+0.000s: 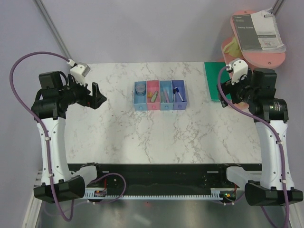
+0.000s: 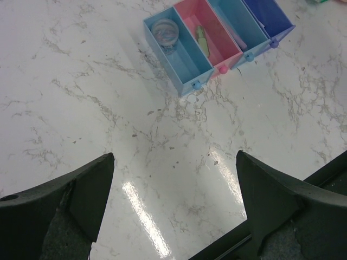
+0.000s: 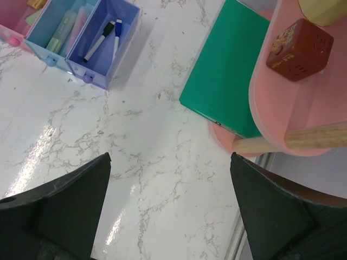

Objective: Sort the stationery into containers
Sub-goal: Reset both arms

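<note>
Both claws are spread wide with nothing between the fingers. My left claw (image 2: 173,208) and right claw (image 3: 171,211) hang over the marble table (image 1: 118,137), each well apart from the containers (image 1: 159,95).

Top view: the four joined bins sit mid-table in a row running left to right. Each bin's long axis points from my bases toward the far edge. The contents are too small to read there.

Left wrist view only: the first light blue bin (image 2: 184,62) holds a clear round item (image 2: 165,31). A pale green stick (image 2: 201,38) lies along the length of the pink bin (image 2: 219,40).

Right wrist view only: the dark blue bin (image 3: 95,73) holds two thin pens (image 3: 100,40) side by side, lengthwise. The second light blue bin (image 3: 46,24) holds green and pink marker sticks (image 3: 59,33), also lengthwise. A tan block (image 3: 36,3) sits at the frame edge, in the pink bin. The green mat (image 3: 227,70) lies flat, partly under the pink shelf (image 3: 265,103).
</note>
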{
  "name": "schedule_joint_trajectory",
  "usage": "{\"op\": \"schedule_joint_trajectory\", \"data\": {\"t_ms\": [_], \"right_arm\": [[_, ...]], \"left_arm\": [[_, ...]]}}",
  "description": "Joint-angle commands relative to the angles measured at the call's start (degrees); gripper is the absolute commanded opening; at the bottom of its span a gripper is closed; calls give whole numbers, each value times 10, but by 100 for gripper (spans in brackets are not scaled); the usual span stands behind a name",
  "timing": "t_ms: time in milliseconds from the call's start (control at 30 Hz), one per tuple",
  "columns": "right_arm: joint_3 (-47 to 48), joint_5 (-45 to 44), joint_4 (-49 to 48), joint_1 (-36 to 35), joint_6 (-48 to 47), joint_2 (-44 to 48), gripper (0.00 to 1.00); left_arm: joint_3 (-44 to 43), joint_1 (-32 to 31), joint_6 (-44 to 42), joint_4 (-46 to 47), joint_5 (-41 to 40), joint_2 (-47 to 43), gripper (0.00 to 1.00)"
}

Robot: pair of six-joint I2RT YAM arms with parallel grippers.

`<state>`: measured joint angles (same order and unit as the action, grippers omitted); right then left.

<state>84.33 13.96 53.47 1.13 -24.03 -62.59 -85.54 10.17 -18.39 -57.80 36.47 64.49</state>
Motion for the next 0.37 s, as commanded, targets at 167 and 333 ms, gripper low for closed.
{"op": "schedule_joint_trajectory", "data": {"t_ms": [167,333], "right_arm": [[19,45,-6,5,16,8,98],[16,43,-9,5,18,8,98]], "left_arm": [[11,13,-18,1,51,-16,100],[15,13,-17,1,55,-17,100]]}}
